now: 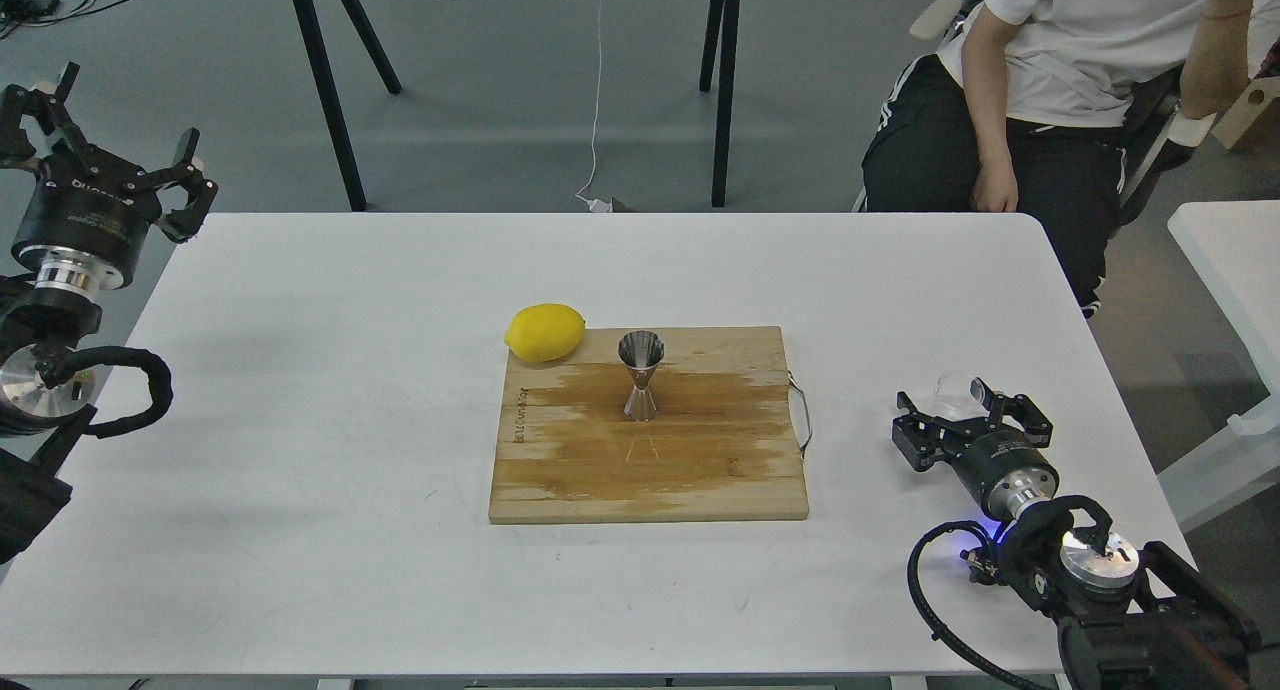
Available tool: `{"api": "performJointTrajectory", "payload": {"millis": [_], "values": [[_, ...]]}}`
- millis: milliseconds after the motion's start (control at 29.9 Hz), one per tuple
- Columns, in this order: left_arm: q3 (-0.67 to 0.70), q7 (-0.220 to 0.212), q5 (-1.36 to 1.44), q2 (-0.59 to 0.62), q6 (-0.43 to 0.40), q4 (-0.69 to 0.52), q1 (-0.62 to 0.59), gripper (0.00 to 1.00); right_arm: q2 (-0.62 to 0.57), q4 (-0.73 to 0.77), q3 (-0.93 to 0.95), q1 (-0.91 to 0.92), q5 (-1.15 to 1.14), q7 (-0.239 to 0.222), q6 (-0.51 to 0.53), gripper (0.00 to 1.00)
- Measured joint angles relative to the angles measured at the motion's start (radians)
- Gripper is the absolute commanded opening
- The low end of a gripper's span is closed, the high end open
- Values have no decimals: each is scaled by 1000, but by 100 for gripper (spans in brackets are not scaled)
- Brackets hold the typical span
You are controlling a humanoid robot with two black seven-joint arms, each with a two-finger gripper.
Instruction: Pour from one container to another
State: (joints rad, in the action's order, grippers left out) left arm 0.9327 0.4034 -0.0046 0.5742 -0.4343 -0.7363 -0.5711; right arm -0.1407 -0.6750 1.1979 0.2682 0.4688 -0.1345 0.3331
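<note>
So my right gripper (958, 413) is down at the lower right of the frame, low over the white table (300, 420), fingers spread apart around the little clear glass cup (958, 394), though I can't tell if they're actually touching it. The steel jigger (641, 374) stands upright mid-frame on the wooden cutting board (650, 460), with a lemon (544, 332) at the board's upper left corner. My left gripper (110, 140) hangs at the upper left, off the table's edge, fingers wide apart and holding nothing.
</note>
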Motion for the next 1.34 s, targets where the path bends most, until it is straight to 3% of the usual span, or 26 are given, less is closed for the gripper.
{"api": "performJointTrajectory", "payload": {"millis": [201, 702, 1003, 1338], "values": [[0, 0, 0, 2, -1, -1, 1, 100, -53, -47, 1, -9, -1, 10, 145, 98], [2, 1, -1, -2, 0, 0, -5, 100, -239, -14, -8, 285, -71, 14, 156, 100], [2, 0, -4, -4, 0, 4, -4, 100, -241, 81, -34, 452, -110, 122, 156, 100], [2, -7, -6, -28, 5, 6, -40, 100, -232, 186, -91, 552, -145, 146, 156, 100]]}}
